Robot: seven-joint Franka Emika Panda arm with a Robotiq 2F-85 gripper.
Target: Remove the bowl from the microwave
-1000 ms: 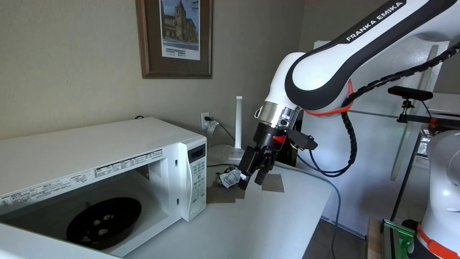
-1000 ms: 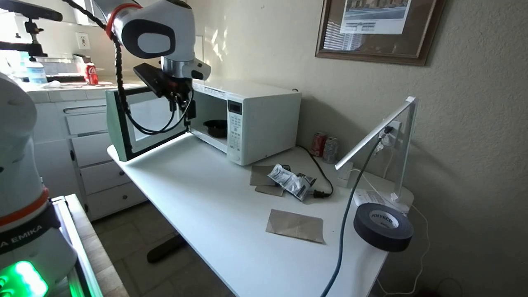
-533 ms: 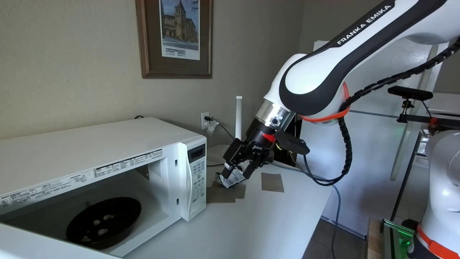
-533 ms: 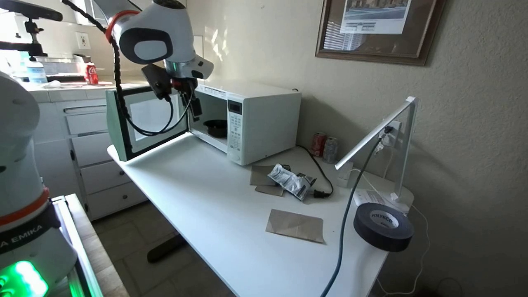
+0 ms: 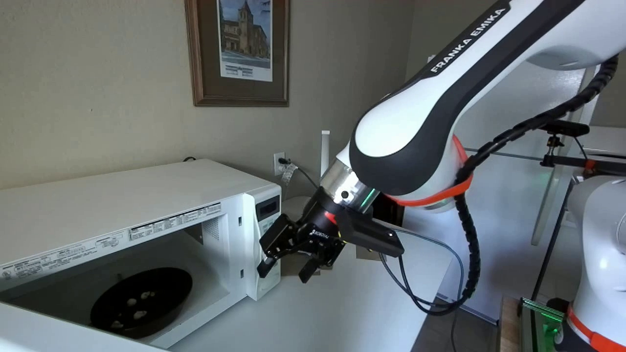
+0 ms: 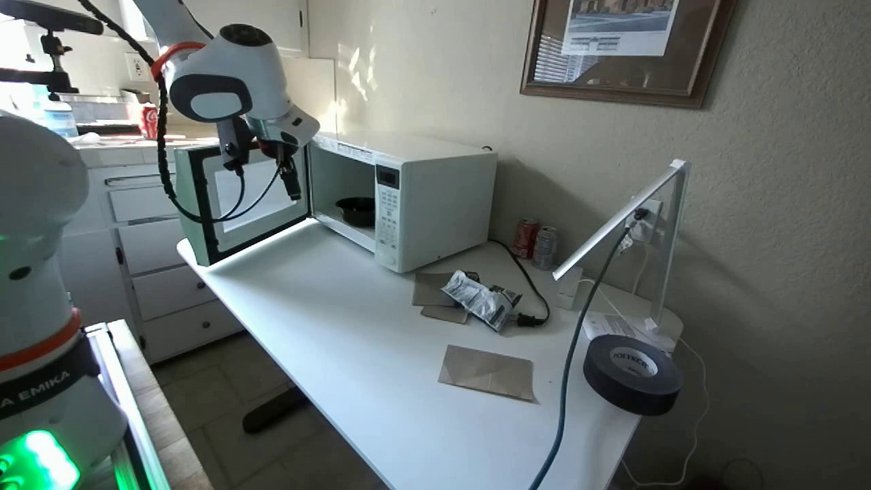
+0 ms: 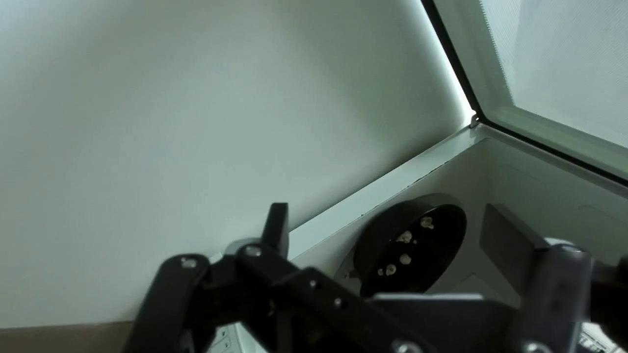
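The glossy black bowl (image 5: 165, 292) sits inside the open white microwave (image 5: 146, 193) with several small pale pieces in it. The bowl (image 6: 357, 212) and microwave (image 6: 446, 204) show in both exterior views. My gripper (image 5: 286, 270) is open and empty outside the cavity, in front of the control panel side in this exterior view. It also shows from behind, near the open door (image 6: 197, 245), in an exterior view (image 6: 294, 190). In the wrist view the bowl (image 7: 434, 250) lies beyond the spread fingers (image 7: 390, 228), apart from them. The gripper body hides the bowl's lower edge there.
The open door borders the cavity in the wrist view (image 7: 564, 73). The microwave's front frame (image 7: 363, 202) edges the opening. A silver packet (image 6: 480, 299), cardboard pieces (image 6: 486, 372), cans (image 6: 525, 238) and a tape roll (image 6: 633, 374) stand on the table's other side.
The gripper has moved toward the microwave's front, left and down in an exterior view, and tilted toward the opening. Its fingers are still fully apart. The bowl and microwave have not moved.
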